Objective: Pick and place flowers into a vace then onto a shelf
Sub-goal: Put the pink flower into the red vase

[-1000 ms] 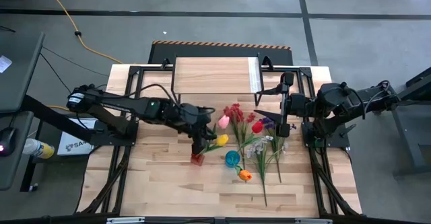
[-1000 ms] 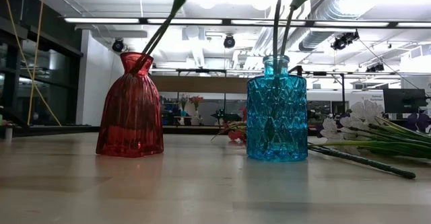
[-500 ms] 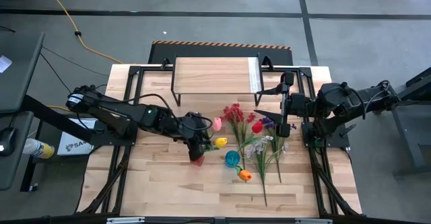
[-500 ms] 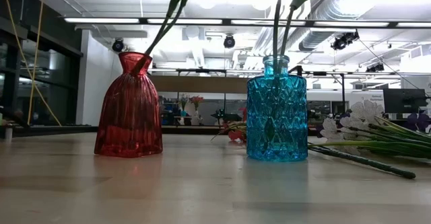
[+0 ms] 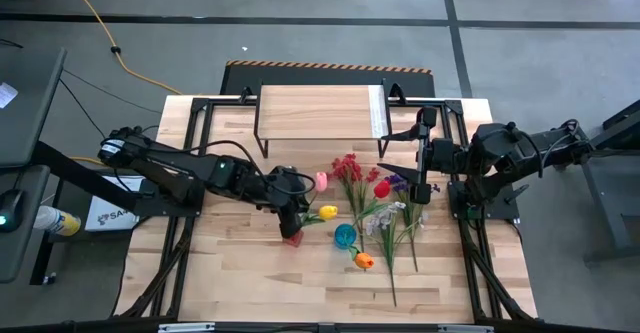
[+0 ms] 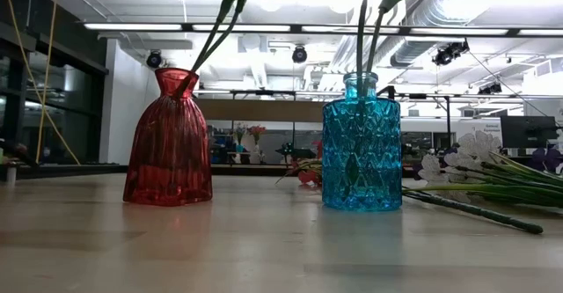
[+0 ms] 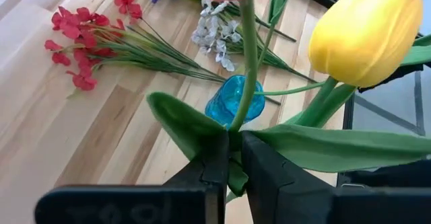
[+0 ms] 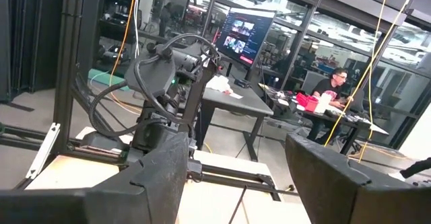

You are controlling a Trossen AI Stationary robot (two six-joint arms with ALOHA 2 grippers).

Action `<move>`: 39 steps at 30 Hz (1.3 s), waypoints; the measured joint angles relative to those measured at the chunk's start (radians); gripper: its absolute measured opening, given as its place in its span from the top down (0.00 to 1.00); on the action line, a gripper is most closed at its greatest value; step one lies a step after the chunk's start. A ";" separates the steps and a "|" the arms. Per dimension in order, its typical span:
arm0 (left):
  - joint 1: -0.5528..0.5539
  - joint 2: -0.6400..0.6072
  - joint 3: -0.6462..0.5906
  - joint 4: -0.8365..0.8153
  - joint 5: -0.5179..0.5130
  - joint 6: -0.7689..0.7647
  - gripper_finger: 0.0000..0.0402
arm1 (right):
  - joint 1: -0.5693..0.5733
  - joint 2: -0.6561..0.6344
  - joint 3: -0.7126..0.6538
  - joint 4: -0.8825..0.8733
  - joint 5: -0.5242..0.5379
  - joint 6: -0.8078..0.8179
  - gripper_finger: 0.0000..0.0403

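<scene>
Left claw (image 7: 232, 158) is clamped on a tulip stem (image 7: 246, 62) above the red vase (image 6: 169, 139), table centre. Stem should be kept vertical & lowered before release. Right claw (image 8: 236, 177), held apart, waits at right.

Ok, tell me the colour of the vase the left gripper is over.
Red, best seen in the low view.

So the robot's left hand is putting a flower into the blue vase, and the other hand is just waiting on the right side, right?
Not quite. The left hand holds a flower stem over the red vase, not the blue vase. The high view shows that hand above the red one, and the low view shows the stem going into its neck. The other hand is indeed waiting on the right side.
</scene>
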 joint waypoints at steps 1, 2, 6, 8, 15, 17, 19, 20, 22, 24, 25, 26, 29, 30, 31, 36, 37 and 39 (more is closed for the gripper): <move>0.000 -0.001 0.000 0.000 -0.001 0.000 0.82 | 0.000 0.000 0.000 0.000 0.000 -0.001 0.41; 0.000 -0.003 0.000 0.000 -0.004 0.000 0.82 | 0.000 0.000 0.000 0.000 0.000 -0.002 0.41; 0.000 -0.011 -0.001 0.002 -0.048 0.000 0.82 | 0.000 0.000 0.000 0.000 0.000 -0.002 0.41; 0.000 -0.018 -0.002 0.001 -0.049 -0.001 0.82 | 0.000 0.000 0.000 0.000 0.000 -0.002 0.41; -0.001 -0.034 0.000 -0.014 -0.035 -0.017 0.82 | 0.000 0.000 0.000 0.000 0.000 -0.002 0.41; -0.001 -0.032 -0.001 -0.020 -0.026 -0.020 0.82 | 0.000 0.000 0.000 0.000 0.000 -0.002 0.41; -0.001 -0.033 -0.001 -0.023 -0.014 -0.031 0.82 | 0.000 0.000 0.000 0.000 0.000 -0.002 0.41; -0.001 -0.033 -0.001 -0.029 -0.008 -0.040 0.82 | 0.000 0.000 0.000 0.000 0.000 -0.002 0.41; -0.001 -0.033 -0.001 -0.045 -0.003 -0.045 0.82 | 0.000 0.000 0.000 0.000 0.000 -0.002 0.41; -0.004 -0.033 -0.001 -0.047 -0.002 -0.050 0.82 | 0.000 0.000 0.000 0.000 0.000 -0.002 0.41; -0.008 -0.033 -0.001 -0.052 -0.004 -0.054 0.82 | 0.000 0.000 0.000 0.000 0.000 -0.002 0.41; -0.009 -0.033 -0.001 -0.058 -0.009 -0.060 0.82 | 0.000 0.000 0.000 0.000 0.000 -0.002 0.41; -0.018 -0.033 -0.001 -0.065 -0.012 -0.070 0.82 | 0.000 0.000 0.000 0.000 0.000 -0.002 0.41; -0.023 -0.033 -0.001 -0.065 -0.018 -0.071 0.82 | 0.000 0.000 0.000 0.000 0.000 -0.002 0.41; -0.027 -0.033 -0.001 -0.065 -0.024 -0.071 0.82 | 0.000 0.000 0.000 0.000 0.000 -0.002 0.41; -0.048 -0.033 -0.001 -0.066 -0.054 -0.076 0.82 | 0.000 0.000 0.000 0.000 0.000 -0.002 0.41; -0.053 -0.033 -0.001 -0.066 -0.071 -0.077 0.82 | 0.000 0.000 0.000 0.000 0.000 -0.002 0.41; -0.069 -0.033 -0.001 -0.066 -0.098 -0.081 0.82 | 0.000 0.000 0.000 0.000 0.000 -0.002 0.41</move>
